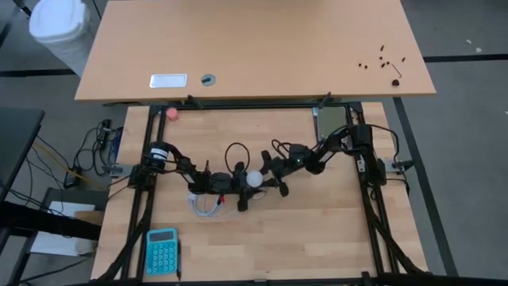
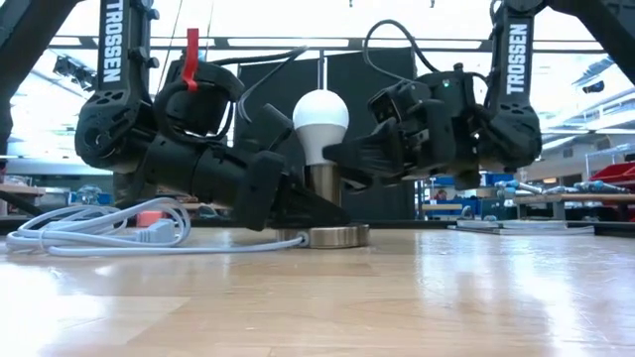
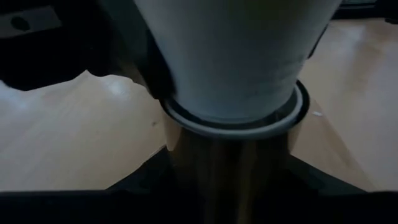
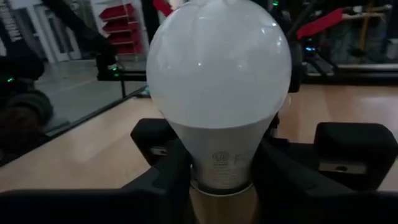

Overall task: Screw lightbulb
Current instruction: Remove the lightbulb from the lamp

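Note:
The white frosted lightbulb stands upright at the table's middle, with its base in the metal socket's stem. The stem rises from a round metallic disc that lies flat on the table. My left gripper comes in low from the table's left and is shut on the socket. My right gripper comes in from the right and is shut on the bulb. The bulb's screw base is hidden inside the socket. My left gripper pinches the socket's stem between its two fingers, just above the disc. It comes nearly level from the table's left, low over the table. The socket stands upright with its disc on the table. My right gripper pinches the bulb's tapered neck between its two fingers, just above the socket's rim. It comes about level from the table's right. The bulb stands upright in the socket, globe up.
A white cord lies coiled on the table to the left of the socket. A pink ball lies at the far left, and a teal calculator at the near left. A dark flat device lies at the far right.

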Robot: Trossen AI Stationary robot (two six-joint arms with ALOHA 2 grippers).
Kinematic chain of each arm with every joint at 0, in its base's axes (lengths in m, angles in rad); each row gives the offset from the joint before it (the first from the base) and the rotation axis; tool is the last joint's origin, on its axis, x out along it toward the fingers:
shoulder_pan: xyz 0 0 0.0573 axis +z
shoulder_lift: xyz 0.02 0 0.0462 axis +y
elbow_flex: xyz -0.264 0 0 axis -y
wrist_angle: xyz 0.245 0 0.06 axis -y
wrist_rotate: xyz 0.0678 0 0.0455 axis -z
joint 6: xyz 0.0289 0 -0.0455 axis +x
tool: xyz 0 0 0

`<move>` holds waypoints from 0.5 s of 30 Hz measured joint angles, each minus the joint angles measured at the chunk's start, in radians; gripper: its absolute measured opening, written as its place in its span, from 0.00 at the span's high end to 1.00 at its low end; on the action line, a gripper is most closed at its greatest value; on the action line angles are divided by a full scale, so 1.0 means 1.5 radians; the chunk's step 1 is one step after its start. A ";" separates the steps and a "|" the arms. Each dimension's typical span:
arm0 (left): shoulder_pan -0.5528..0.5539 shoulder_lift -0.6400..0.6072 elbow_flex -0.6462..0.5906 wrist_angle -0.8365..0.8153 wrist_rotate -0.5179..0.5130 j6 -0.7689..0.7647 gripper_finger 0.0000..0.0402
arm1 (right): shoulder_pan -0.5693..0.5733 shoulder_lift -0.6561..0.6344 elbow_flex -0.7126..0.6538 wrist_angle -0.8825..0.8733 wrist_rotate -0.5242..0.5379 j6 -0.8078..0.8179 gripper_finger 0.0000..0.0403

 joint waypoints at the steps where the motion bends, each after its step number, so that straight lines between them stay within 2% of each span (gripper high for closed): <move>1: 0.000 0.000 0.000 -0.001 -0.002 0.000 0.53 | 0.000 0.000 0.000 0.000 0.012 0.007 0.60; 10: 0.001 -0.001 -0.003 0.002 -0.014 0.005 0.53 | 0.041 -0.014 -0.002 0.002 0.123 0.013 0.41; 13: 0.001 -0.001 -0.003 0.002 -0.014 0.004 0.53 | 0.057 -0.050 -0.002 -0.065 0.159 0.004 0.35; 15: 0.001 -0.001 -0.003 0.002 -0.013 0.003 0.53 | 0.069 -0.085 -0.003 -0.139 0.207 -0.014 0.33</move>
